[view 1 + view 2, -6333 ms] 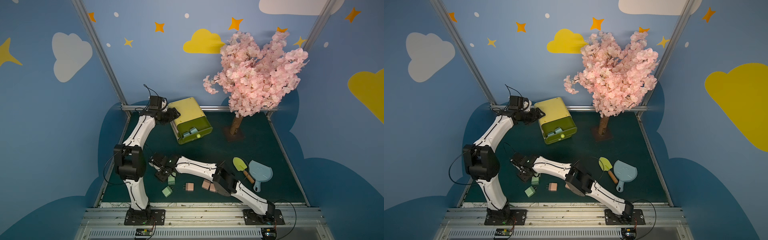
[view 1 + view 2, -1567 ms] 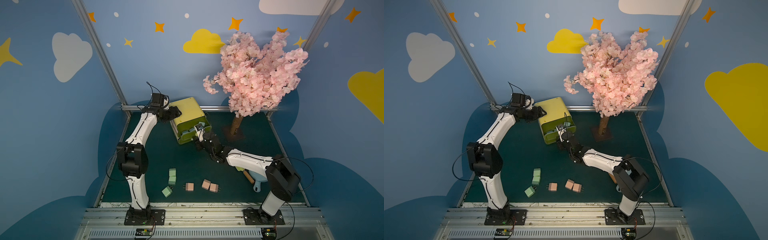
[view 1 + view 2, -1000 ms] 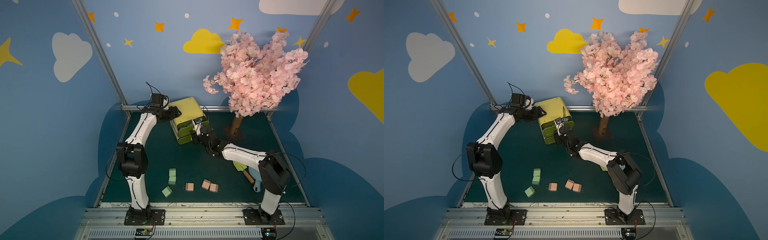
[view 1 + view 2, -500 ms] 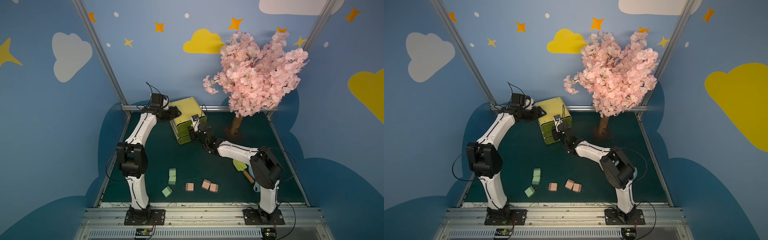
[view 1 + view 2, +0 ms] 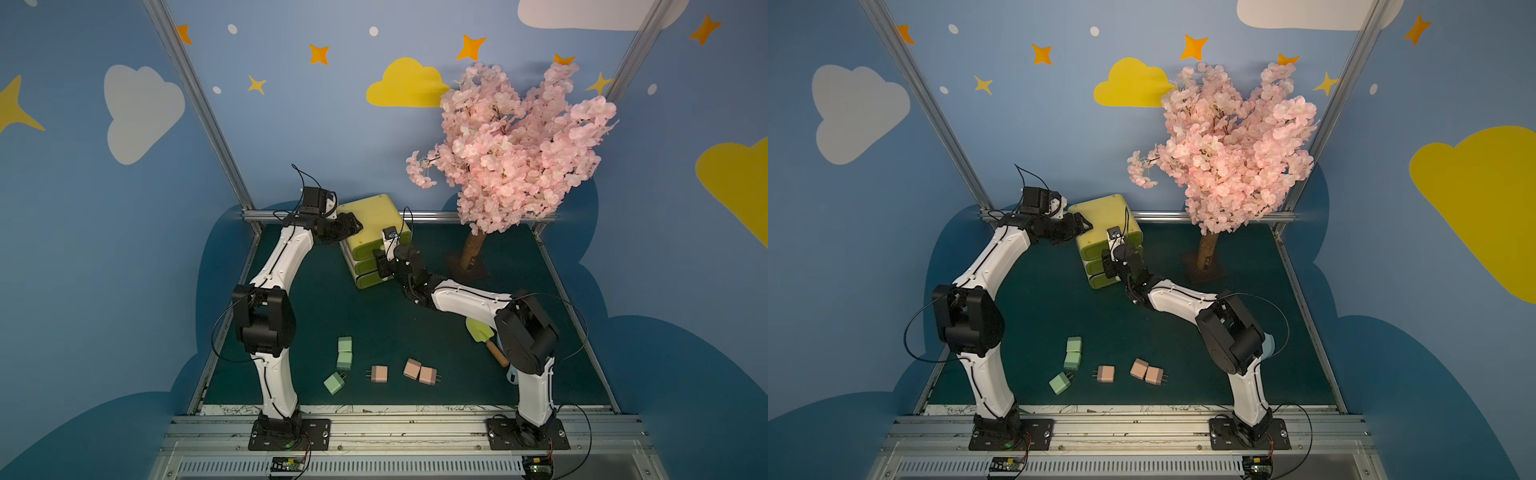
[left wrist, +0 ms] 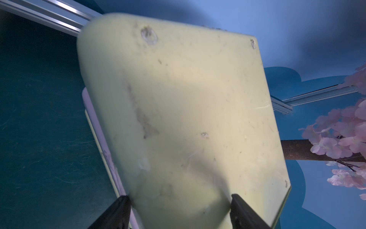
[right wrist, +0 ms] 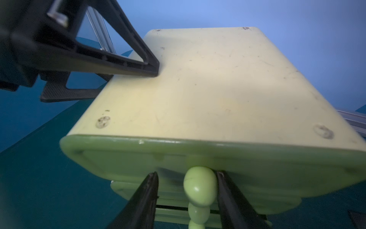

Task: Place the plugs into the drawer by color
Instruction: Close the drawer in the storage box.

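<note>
The drawer (image 5: 374, 212) (image 5: 1100, 216), a yellow-green chest, stands at the back with all three drawers pushed in. My left gripper (image 5: 353, 226) (image 5: 1084, 226) (image 6: 179, 198) is open over its left edge. My right gripper (image 5: 383, 262) (image 5: 1111, 266) (image 7: 187, 174) is at the chest's front, open, straddling the top knob (image 7: 200, 185); one finger touches the knob and the other stands clear. Three green plugs (image 5: 345, 345) (image 5: 1074, 345) and three pink plugs (image 5: 379, 373) (image 5: 1106, 373) lie loose on the mat near the front edge.
A pink blossom tree (image 5: 515, 145) stands at the back right, its trunk (image 5: 471, 249) close to the chest. A green toy shovel (image 5: 480, 330) and a blue scoop (image 5: 1268, 343) lie under my right arm's elbow. A metal rail (image 5: 436, 216) runs behind the chest.
My right arm has pressed further in toward the chest and the top drawer has slid fully in. The right jaws have widened slightly around the knob. The left arm has stayed still.
</note>
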Controlling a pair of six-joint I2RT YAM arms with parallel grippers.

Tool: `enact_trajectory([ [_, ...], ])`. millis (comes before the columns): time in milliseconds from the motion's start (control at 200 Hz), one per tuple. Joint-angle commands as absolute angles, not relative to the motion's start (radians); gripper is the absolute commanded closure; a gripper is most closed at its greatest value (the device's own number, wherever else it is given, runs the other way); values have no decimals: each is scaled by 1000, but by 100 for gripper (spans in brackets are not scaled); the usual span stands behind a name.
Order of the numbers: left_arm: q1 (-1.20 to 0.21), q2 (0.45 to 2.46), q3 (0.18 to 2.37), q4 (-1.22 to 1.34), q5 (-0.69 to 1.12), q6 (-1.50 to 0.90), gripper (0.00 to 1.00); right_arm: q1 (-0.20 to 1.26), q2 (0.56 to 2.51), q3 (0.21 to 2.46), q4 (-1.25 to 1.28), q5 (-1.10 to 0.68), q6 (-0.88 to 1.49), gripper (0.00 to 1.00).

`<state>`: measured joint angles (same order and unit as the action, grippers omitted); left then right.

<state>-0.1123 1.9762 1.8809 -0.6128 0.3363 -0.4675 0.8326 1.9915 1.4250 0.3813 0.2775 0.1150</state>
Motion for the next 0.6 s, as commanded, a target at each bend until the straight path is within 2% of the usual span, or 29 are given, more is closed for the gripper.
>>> enact_trajectory([
  [0,-119,1945,1859,-632,353,-453,20,838,2020,1462,423,233,119,49],
  [205,-118,1944,1856,-632,347,-451,20,831,2014,1474,418,216,114,47],
  [365,-116,1941,1841,-614,335,-458,20,844,1920,1417,395,174,142,47],
  [596,-106,1924,1827,-588,333,-474,20,803,1751,1162,494,20,483,47],
])
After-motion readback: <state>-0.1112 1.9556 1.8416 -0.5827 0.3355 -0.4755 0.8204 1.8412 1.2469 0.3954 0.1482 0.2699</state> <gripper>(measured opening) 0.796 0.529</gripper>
